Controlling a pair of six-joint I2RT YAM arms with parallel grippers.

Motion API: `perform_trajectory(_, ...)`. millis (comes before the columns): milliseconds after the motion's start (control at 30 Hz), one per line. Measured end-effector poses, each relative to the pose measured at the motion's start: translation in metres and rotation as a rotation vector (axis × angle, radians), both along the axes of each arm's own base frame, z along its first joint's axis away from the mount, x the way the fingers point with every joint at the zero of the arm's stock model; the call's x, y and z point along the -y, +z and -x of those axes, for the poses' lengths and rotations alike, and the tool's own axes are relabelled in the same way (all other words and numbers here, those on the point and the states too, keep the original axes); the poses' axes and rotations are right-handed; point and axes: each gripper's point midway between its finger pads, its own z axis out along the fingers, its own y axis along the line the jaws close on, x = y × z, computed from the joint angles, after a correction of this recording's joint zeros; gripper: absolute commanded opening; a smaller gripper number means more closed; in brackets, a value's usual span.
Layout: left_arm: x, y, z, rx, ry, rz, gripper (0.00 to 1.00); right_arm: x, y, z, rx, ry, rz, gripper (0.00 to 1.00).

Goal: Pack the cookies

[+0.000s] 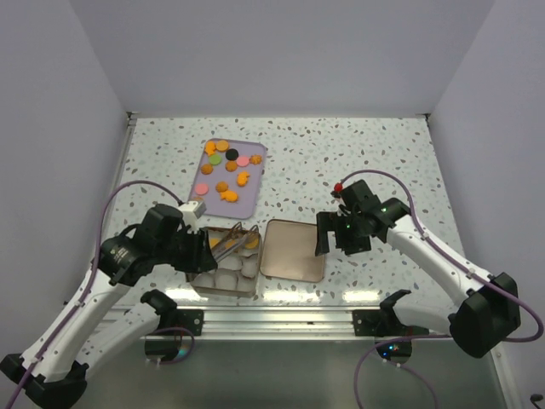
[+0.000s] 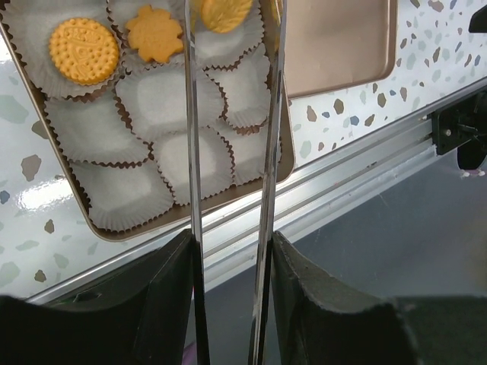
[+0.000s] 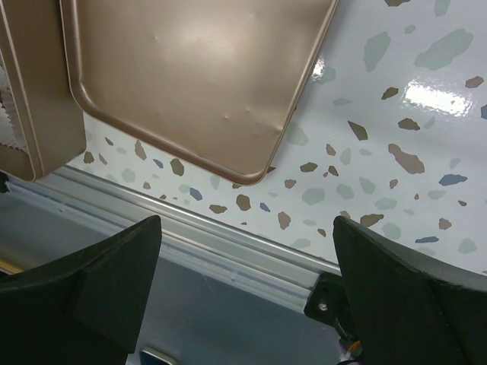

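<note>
Notably, tongs (image 2: 192, 152) tips cropped in wrist view; left gripper (image 2: 230, 258) clamps tongs, right gripper (image 3: 245, 228) wide.

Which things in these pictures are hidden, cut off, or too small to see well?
1. Left wrist view: the orange cookie between the metal tongs is cut by the top edge; shape unknown.
2. Top view: the left gripper and tongs cover part of the gold tin of white paper cups; filled cups uncountable.
3. Top view: the cookies on the lilac tray are too small to show patterns.
</note>
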Motion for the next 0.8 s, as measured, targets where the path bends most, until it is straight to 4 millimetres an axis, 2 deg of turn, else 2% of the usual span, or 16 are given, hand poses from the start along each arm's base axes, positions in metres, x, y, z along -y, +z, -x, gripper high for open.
perform_trajectory(300,0.003,0.001,-0.004,-0.001,-0.003,0.003,0.48,0.000,-0.004,0.000,-0.015,0.001,0.008,0.98)
perform_trajectory(400,0.005,0.010,-0.009,0.017,0.001,0.008,0.50,0.000,-0.006,0.000,-0.022,0.001,0.012,0.98)
perform_trajectory(633,0.013,0.050,-0.036,0.087,0.026,0.007,0.51,0.000,-0.007,-0.001,-0.024,0.000,0.019,0.98)
perform_trajectory(800,0.018,0.053,-0.067,0.075,0.050,-0.076,0.51,0.001,-0.005,-0.004,-0.014,0.002,0.029,0.98)
